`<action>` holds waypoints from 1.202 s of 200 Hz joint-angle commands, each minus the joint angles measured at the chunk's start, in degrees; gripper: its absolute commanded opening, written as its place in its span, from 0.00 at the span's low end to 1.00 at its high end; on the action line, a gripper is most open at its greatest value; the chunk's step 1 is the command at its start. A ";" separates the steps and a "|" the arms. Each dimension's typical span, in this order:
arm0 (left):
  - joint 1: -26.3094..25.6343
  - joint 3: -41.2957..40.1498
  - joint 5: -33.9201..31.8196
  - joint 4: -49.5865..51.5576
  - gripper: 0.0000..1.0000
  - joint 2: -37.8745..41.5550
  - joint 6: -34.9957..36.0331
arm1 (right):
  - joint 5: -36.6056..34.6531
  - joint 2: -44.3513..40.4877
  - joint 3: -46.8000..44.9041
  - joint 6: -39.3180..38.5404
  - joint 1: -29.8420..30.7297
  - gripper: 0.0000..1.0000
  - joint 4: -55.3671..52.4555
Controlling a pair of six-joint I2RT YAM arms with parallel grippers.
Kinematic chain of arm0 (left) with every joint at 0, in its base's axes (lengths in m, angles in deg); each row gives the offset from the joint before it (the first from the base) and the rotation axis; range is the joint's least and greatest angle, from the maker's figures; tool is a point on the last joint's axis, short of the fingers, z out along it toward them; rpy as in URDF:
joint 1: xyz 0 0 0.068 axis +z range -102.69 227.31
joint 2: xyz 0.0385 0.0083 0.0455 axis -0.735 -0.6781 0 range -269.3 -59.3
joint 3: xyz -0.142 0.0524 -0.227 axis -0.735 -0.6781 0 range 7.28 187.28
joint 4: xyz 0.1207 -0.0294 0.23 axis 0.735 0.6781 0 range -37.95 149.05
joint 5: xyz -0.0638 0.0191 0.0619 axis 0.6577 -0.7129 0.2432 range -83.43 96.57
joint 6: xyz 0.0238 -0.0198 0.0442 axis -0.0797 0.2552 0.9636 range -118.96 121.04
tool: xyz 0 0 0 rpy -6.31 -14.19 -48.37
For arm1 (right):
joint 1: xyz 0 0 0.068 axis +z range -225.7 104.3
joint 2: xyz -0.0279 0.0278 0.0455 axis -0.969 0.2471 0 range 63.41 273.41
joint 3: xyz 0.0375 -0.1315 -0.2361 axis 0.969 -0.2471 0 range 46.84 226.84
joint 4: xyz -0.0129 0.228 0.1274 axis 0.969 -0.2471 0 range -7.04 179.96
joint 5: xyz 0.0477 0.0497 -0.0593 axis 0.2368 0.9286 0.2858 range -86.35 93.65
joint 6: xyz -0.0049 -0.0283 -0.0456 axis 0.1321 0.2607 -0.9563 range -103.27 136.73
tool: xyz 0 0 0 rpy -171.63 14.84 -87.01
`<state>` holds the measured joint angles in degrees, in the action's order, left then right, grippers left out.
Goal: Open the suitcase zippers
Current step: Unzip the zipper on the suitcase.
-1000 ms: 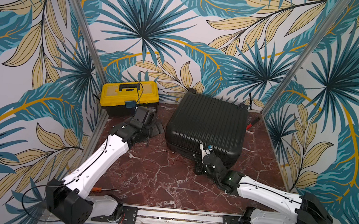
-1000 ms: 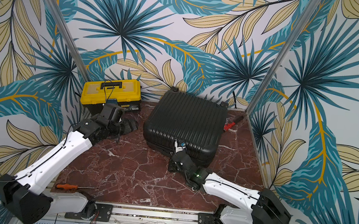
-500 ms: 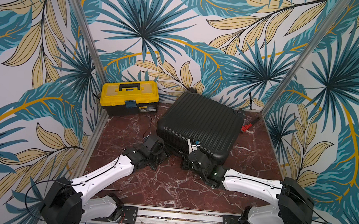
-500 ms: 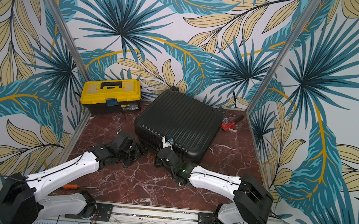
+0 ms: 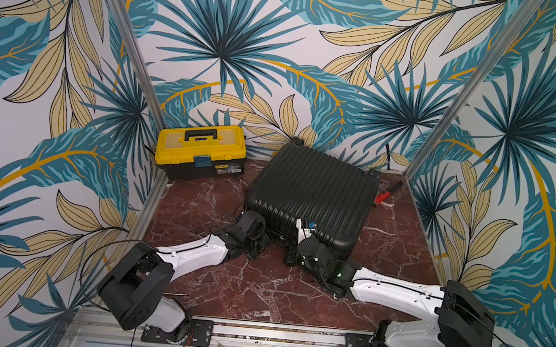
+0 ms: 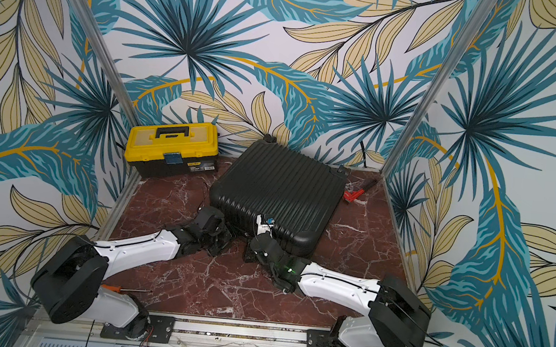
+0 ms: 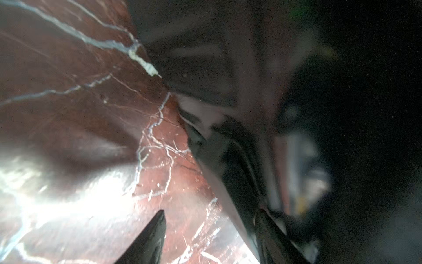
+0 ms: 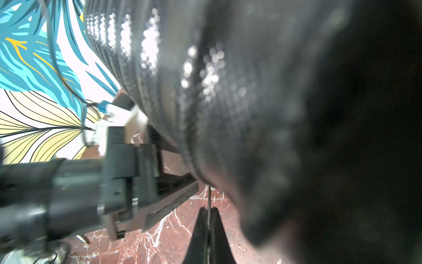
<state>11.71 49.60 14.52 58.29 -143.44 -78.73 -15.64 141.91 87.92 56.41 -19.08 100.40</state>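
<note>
The suitcase [image 5: 313, 191] is laid flat and shut on the marble table [image 5: 259, 283]. It sits right of the middle, toward the back wall, and is turned slightly askew, with one long edge facing the arms. Only its ribbed shell is shown, and nothing of its inside can be seen. The yellow-and-black toolbox [image 5: 201, 151] is set in the back left corner, well apart from the case. Its lid is down, so its contents are hidden too.

Both arms are brought low to the case's near edge. The left gripper [image 7: 210, 211] is released: its fingers are held apart over the marble, the case's lower rim runs just beside one of them, and nothing is grasped. The right gripper [image 8: 208, 209] is clenched, with its fingers pressed together on a thin zipper pull [image 8: 209, 198] that leads up to the case's edge.

In both top views the fingertips are covered by the wrists, and the zipper track cannot be traced. Much of each wrist view is blurred or dark. A red-handled tool [image 5: 384, 195] is seen near the case's far side, but its kind cannot be told. An orange-handled screwdriver [image 6: 119, 289] is partly hidden by the left arm's base.
</note>
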 commanded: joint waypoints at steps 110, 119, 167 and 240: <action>-1.13 3.91 -8.99 -11.11 0.81 -7.08 -7.51 | 1.55 5.20 -5.96 1.56 1.56 0.00 12.79; -1.33 4.05 -9.46 -11.32 0.83 -7.19 -7.59 | 2.01 5.59 -6.09 1.62 1.59 0.00 13.43; -2.13 1.35 -10.13 -20.91 0.91 -6.65 -6.16 | 3.13 6.18 -7.40 1.46 1.66 0.00 16.52; -3.51 -3.10 -10.82 -33.43 0.76 -5.26 -1.99 | 4.43 5.79 -8.81 2.02 1.67 0.00 19.22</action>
<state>8.41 46.61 6.10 39.89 -149.51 -82.70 -19.47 147.44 80.49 57.94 -19.45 118.56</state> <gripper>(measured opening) 0.778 0.051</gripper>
